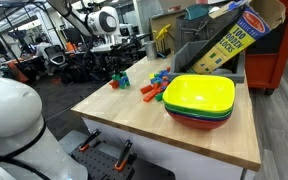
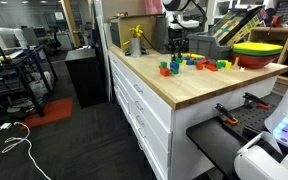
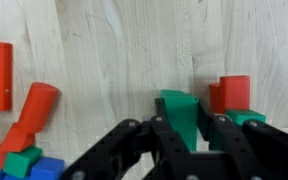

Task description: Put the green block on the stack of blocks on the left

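Note:
In the wrist view the green block sits between my gripper's two black fingers, which press on both its sides. A red block with another green piece lies just right of it on the wood. In both exterior views the gripper hangs low over the small stack of blocks, which shows red, blue and green, at the table's far end. The held block is too small to make out there.
A loose jumble of coloured blocks lies mid-table. Stacked bowls, yellow-green on top, stand beside it. Red, green and blue blocks fill the wrist view's left edge. A blocks box stands behind.

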